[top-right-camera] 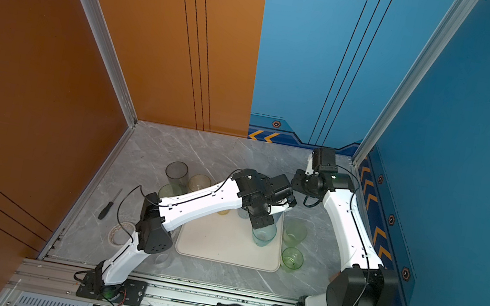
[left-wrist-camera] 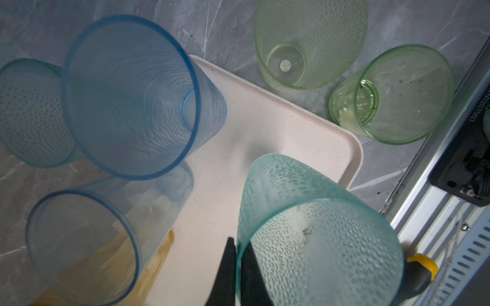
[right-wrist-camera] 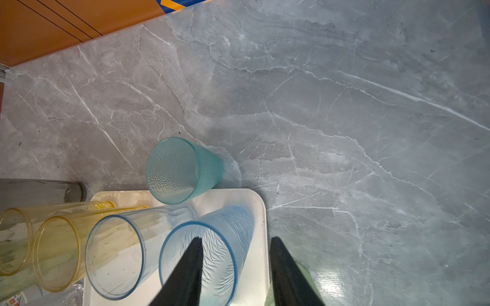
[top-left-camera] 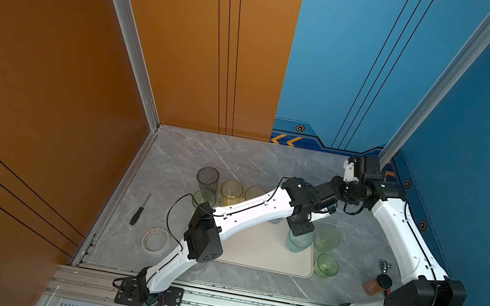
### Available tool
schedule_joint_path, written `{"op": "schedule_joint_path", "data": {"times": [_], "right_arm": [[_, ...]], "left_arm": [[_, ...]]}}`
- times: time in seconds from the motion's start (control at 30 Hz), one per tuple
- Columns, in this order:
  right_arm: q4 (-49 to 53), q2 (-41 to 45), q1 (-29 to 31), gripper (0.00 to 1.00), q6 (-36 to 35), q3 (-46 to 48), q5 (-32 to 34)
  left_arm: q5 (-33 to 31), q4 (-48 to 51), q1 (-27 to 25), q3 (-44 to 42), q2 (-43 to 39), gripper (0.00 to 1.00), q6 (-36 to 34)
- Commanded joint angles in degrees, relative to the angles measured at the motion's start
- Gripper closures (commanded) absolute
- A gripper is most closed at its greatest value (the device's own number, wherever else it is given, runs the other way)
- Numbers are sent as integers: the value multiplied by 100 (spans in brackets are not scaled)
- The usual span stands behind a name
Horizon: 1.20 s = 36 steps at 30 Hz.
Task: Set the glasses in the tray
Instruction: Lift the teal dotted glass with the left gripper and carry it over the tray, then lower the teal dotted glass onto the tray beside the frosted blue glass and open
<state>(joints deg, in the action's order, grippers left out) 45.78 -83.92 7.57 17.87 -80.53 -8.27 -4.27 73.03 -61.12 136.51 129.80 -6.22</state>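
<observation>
Teal glass [left-wrist-camera: 318,238] with the dimpled wall is the one you are moving now. Your left hand [left-wrist-camera: 238,254] pinches its rim, one finger inside and one outside. In both top views it is upright over the right part of the tray [top-left-camera: 253,250], near the rim. Whether its base touches the tray, I cannot tell.

On the tray stand also the ribbed blue glass [left-wrist-camera: 132,98], at the far right corner, and the clear glass with blue rim [left-wrist-camera: 79,246] just beside it. Outside, on the counter [right-wrist-camera: 344,106], wait the second teal glass [right-wrist-camera: 180,169] just beyond the tray's far edge, and the dimpled green glass [left-wrist-camera: 310,42] and the smooth green glass [left-wrist-camera: 392,92] near its right side. The yellow glasses [top-left-camera: 231,192] and the grey glass [top-left-camera: 208,178] are at the far left.

Your right hand [right-wrist-camera: 236,238] is spread and holds nothing; it hangs above the tray's far right corner.

I judge this step as the setting down. The next move asks you to lower the glass until it sits flat on bare tray. Then release the rim and lift straight up, so that the inner finger does not tip it.

I see no brand on any glass. The only writing is a row of digits [left-wrist-camera: 474,111] on the black arm base, turned around; I cannot read it with certainty.
</observation>
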Motion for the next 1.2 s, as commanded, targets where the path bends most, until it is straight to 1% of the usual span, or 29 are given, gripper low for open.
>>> {"op": "schedule_joint_path", "data": {"times": [0.0,0.4,0.73,1.17], "right_arm": [[-77,-82,-93,59,-86,-129,-100],[-139,-221,-236,59,-117,-163,-221],[-199,-322,-305,59,-134,-144,-298],[-232,-415,-362,59,-161,-129,-370]], "left_arm": [[67,-19,30,286,126,96,-90],[392,-316,215,370,453,95,51],[245,-367,240,493,664,95,125],[295,-400,312,772,973,95,222]]}}
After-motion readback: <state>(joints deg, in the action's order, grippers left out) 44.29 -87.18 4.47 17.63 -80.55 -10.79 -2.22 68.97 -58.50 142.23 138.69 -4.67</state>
